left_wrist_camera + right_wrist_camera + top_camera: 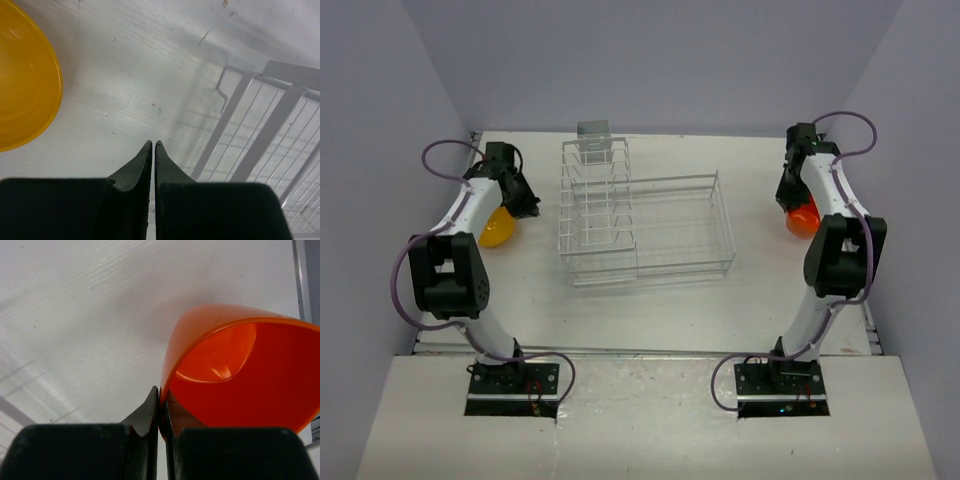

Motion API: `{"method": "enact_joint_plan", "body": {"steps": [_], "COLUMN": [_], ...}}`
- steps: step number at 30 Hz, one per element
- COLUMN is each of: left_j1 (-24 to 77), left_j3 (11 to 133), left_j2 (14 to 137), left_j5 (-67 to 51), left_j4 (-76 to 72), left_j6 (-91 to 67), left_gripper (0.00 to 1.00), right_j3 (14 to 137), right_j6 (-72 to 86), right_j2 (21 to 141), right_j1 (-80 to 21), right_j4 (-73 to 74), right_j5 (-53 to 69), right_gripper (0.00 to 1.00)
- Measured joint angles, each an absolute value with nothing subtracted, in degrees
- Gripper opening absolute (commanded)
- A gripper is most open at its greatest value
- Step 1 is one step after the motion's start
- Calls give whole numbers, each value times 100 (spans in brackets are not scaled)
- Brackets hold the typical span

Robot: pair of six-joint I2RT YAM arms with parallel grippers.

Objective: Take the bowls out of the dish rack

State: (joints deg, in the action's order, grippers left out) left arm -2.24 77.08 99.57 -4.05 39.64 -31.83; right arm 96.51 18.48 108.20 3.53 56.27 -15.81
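You're pinching the orange bowl (240, 375) by its rim in the right gripper (159, 400), tilted above the table (75, 315), far right of the rack (650, 225). Looks like set-down: be lowering until it's sitting flat before releasing. The left gripper (153, 150) is hanging closed and empty, with the yellow bowl (25, 80) beside it.
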Motion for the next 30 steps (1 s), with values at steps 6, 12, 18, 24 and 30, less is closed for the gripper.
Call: {"method": "enact_joint_plan", "body": {"steps": [6, 12, 18, 24, 30], "left_j1": [-224, -224, -224, -224, -224], "left_j3": [7813, 7835, 7900, 7926, 7926], "left_j2": [9806, 9738, 9682, 9509, 9209], "left_j5": [-434, -445, -434, -412, -401], "left_j4": [4001, 4010, 4082, 4141, 4141], "left_j6": [-3183, -3183, -3186, -3188, -3188], "left_gripper": [8, 20, 31, 36, 40], "right_j3": [9607, 9507, 9445, 9341, 9142], "right_j6": [1885, 1907, 1920, 1955, 2027], "right_j2": [11360, 11627, 11710, 11695, 11365], "right_j1": [602, 587, 585, 585, 567], "right_j4": [5614, 5533, 5513, 5395, 5384], "right_j5": [-1557, -1496, -1389, -1393, -1361], "right_gripper": [0, 0, 22, 43, 62]}}
